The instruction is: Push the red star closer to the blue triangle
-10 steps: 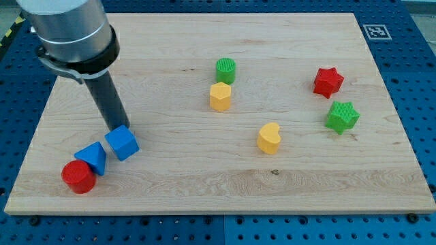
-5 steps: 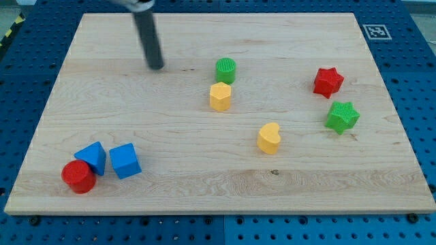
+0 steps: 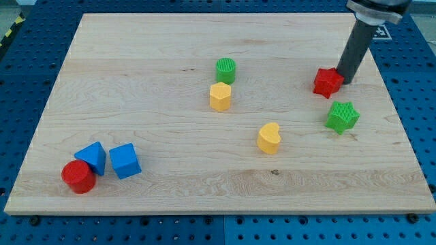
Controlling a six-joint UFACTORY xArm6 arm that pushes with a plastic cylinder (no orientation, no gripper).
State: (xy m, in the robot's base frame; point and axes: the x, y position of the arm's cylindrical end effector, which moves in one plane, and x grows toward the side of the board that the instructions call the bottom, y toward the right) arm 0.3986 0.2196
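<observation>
Red star (image 3: 328, 82), my tip (image 3: 345, 81) touching its right, rod near-upright

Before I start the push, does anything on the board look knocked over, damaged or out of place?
Nothing stands out. The red star sits flat with my tip just to its right; the blue triangle lies far off at the view's lower left.

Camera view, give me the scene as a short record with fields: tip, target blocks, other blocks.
tip: my tip at the red star's right edge, seemingly touching
red star: view's upper right
blue triangle: view's lower left, between red cylinder and blue cube
others: green cylinder, yellow hexagon, yellow heart, green star
</observation>
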